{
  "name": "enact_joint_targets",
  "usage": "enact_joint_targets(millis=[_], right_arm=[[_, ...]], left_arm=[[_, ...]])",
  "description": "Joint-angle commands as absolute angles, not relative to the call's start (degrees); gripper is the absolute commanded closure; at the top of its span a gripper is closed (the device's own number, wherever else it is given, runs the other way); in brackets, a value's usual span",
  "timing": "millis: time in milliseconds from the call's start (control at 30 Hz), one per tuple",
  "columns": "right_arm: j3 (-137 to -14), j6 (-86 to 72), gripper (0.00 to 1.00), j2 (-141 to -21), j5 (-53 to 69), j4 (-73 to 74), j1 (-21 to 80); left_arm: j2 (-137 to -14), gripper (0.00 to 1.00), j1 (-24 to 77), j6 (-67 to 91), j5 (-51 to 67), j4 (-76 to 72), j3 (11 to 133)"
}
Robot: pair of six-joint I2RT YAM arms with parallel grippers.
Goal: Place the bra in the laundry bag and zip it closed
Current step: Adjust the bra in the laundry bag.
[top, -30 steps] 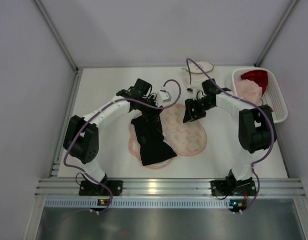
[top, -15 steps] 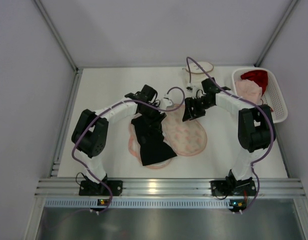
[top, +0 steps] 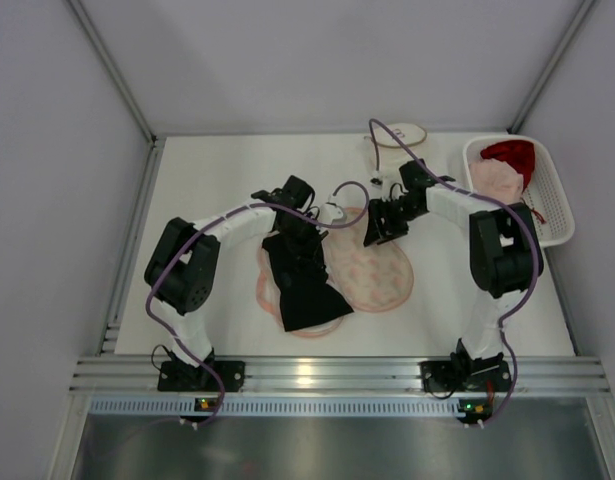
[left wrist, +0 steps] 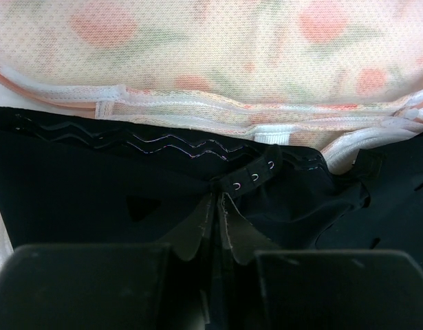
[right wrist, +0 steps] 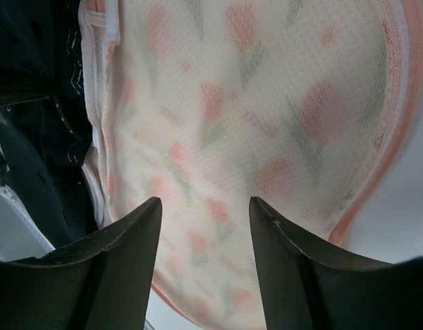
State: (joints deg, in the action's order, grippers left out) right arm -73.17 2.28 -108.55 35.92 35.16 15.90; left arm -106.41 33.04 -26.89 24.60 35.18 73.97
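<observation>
Our left gripper pinches the black fabric bra, probably to feed it into the pink flowered mesh laundry bag; our right gripper hangs open above

light: bright, even, soft shadows | top: sharp | wrist: left pincer blurred close-up

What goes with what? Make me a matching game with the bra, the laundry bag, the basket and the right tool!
Things:
1. bra
2. laundry bag
3. basket
4. right tool

Colour, place or state:
A. open, above the bag
B. black
C. pale mesh with pink flowers
D. far right corner of the table

Pairs: 1-B, 2-C, 3-D, 4-A
</observation>
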Motion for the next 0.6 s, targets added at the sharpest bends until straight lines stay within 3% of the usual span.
enact_joint_targets(millis=[0, 67, 333, 567], right_arm=[[-73.4, 2.1, 0.45, -108.1, 36.3, 33.0, 16.3], [-73.1, 2.2, 0.45, -108.1, 36.4, 32.9, 16.3], [-73.6, 2.2, 0.46, -108.3, 37.0, 32.8, 16.3], [-74.2, 1.2, 0.49, -107.1, 45.3, 31.6, 17.8]], left_arm=[[-105.2, 0.93, 33.1, -27.2, 25.9, 35.2, 73.9], [-104.3, 1.0, 33.1, -27.2, 25.9, 35.1, 73.8], [-101.8, 1.0, 33.2, -29.6, 29.9, 37.9, 72.7], [-99.8, 1.0, 33.4, -29.4, 33.4, 40.0, 71.8]])
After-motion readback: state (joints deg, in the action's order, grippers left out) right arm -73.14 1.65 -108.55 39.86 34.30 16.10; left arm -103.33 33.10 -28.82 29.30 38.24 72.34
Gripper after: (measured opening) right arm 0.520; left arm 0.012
